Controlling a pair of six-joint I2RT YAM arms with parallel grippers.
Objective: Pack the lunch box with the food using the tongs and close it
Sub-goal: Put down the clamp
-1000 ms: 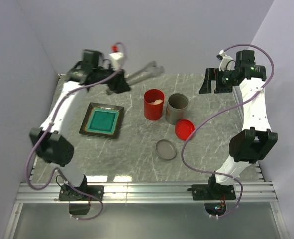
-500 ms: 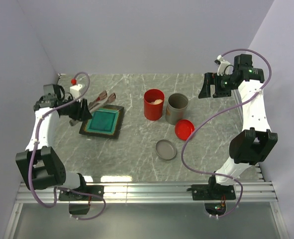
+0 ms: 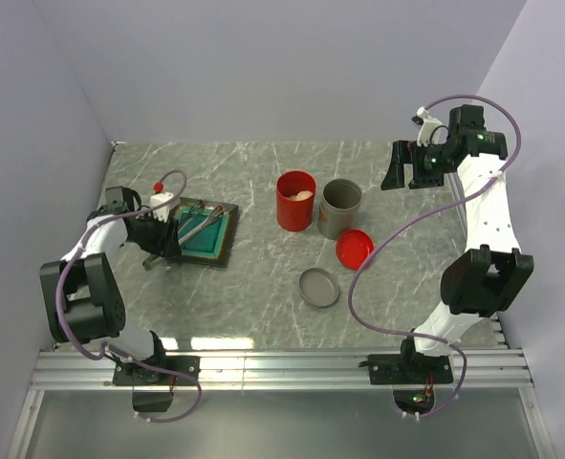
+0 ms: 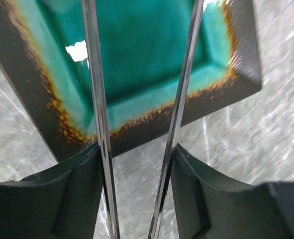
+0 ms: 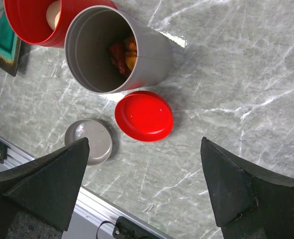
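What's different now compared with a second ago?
The left hand carried the tongs from the back toward the near left, down over the tray, still gripping them. The right arm, red box, grey can, red lid and grey lid stayed put.

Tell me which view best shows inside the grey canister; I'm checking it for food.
Right wrist: it looks down into the open grey canister, showing red and orange food pieces. Top external shows the canister from farther off, its contents not discernible. Left wrist doesn't show it.
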